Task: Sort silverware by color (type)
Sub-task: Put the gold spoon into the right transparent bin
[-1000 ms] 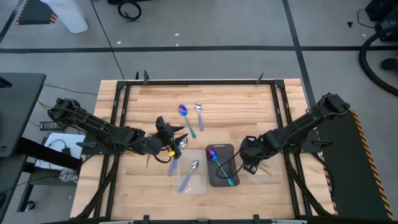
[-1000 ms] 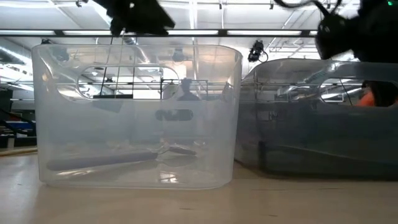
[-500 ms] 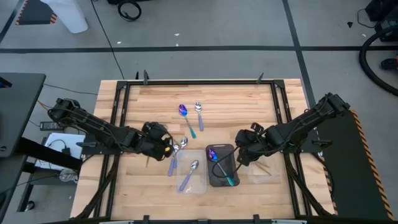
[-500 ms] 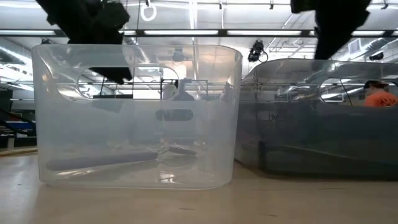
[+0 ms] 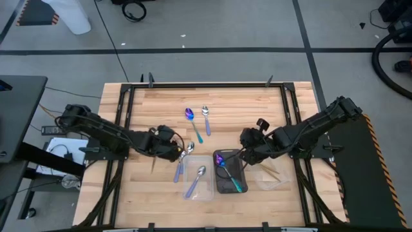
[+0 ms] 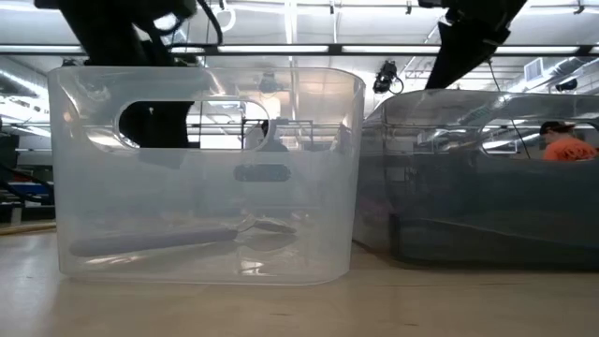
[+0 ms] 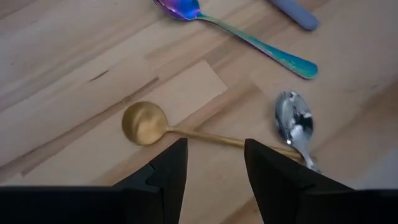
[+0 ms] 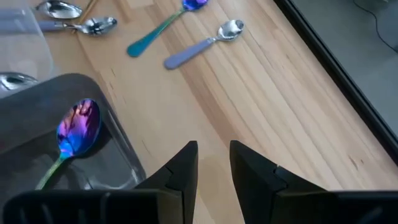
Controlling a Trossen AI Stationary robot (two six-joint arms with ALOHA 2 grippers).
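One gold spoon (image 7: pixel 186 132) lies crosswise just ahead of the open, empty left gripper (image 7: pixel 214 163), bowl at ten o'clock; right gripper (image 8: pixel 213 163), narrowly parted, is farther.

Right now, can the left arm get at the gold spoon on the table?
Probably yes. The left gripper hangs over the gold spoon, jaws open, its handle running crosswise from one finger towards the other. The silver spoon lies close by the handle's end, so it might get nudged.

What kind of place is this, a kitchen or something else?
Probably a robotics lab or workshop, not a kitchen: a framed wooden table stands on a taped concrete floor, cables lie about, and strip lights run overhead.
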